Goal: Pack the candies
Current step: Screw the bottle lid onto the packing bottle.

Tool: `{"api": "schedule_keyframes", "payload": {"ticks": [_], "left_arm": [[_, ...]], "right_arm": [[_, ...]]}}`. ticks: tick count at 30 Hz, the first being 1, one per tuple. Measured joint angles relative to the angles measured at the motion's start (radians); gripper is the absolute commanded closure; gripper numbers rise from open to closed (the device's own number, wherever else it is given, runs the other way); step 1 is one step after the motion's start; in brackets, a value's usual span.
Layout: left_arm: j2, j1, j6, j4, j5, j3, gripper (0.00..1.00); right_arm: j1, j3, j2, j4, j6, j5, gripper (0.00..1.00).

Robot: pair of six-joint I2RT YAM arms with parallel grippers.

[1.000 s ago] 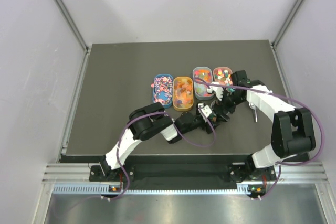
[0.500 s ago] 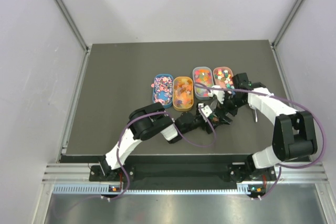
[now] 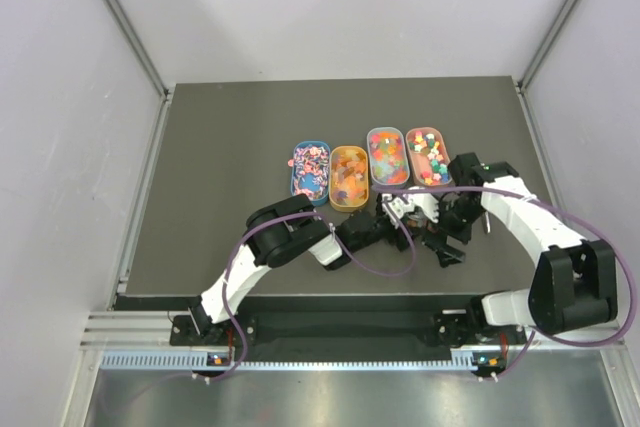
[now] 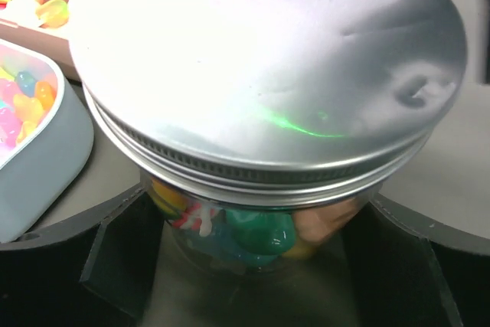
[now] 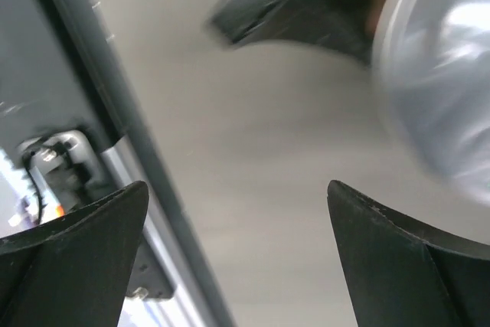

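1. Currently, the left gripper is closed on the clear jar. Its fingers bear against the glass body from both sides, just below the lid.
2. A silver screw lid sits on the jar and fills most of the wrist view beyond the fingertips.
3. Mixed-colour candies lie inside the jar, directly between the left fingers.
4. A grey tray holding rainbow gummies lies just outside the left-hand finger, apart from it. A second filled tray shows past that fingertip.
5. From above, four filled oval trays stand in a row on the far side of both grippers: blue tray, orange tray, grey tray and pink tray.
6. The right gripper is spread wide, with nothing between its fingers; only the table shows in the gap.
7. The lid appears blurred beyond the right-hand finger of that gripper; contact cannot be determined.
8. Both grippers sit near each other on the near side of the trays.
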Motion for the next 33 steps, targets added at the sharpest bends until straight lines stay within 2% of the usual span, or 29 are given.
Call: {"api": "schedule_keyframes", "payload": {"ticks": [6,14,18,24,29,33], "left_arm": [[0.000,0.000,-0.001,-0.003,-0.011,0.001,1.00],[0.006,-0.010,-0.006,-0.021,-0.085,0.021,1.00],[0.008,-0.012,-0.013,-0.021,-0.108,0.024,1.00],[-0.004,-0.015,-0.017,-0.040,-0.117,0.019,1.00],[-0.045,-0.052,-0.032,-0.044,-0.179,-0.044,1.00],[-0.064,-0.139,-0.045,-0.001,-0.284,-0.105,1.00]], "right_arm": [[-0.049,0.033,-0.026,-0.130,-0.056,0.035,0.00],[-0.198,0.254,-0.003,-0.178,-0.104,0.075,0.00],[-0.311,0.402,0.030,-0.138,-0.090,0.005,0.00],[-0.333,0.443,0.039,-0.063,-0.063,-0.208,0.00],[-0.333,0.456,0.082,0.117,0.195,-0.385,0.00],[-0.337,0.491,0.193,0.277,0.435,-0.510,0.00]]}}
